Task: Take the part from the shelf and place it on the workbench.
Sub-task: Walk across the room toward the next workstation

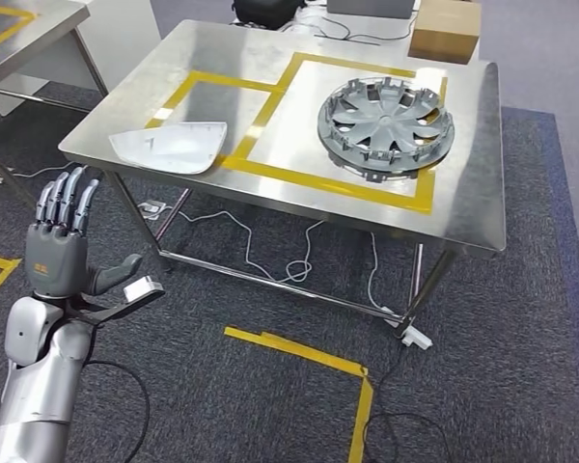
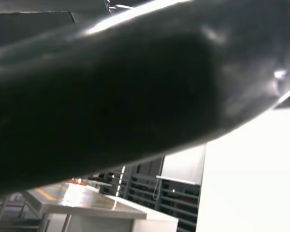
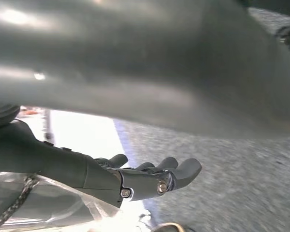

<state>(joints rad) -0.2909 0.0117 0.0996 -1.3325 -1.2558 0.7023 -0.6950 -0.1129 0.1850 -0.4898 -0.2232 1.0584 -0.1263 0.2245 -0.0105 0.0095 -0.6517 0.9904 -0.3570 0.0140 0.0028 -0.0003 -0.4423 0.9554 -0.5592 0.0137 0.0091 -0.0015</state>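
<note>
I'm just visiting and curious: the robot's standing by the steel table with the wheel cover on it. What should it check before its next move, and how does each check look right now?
1. Wheel cover lies flat inside the larger yellow-taped square: not ok, it pokes past the right tape line.
2. White panel lies on the workbench inside its taped square: not ok, it pokes past the near edge.
3. Left hand holds nothing, fingers apart: ok.
4. Right hand free: seems ok, fingers extended, nothing seen in them.
5. Cables on the floor under the workbench, clear of the feet: cannot tell.
</note>
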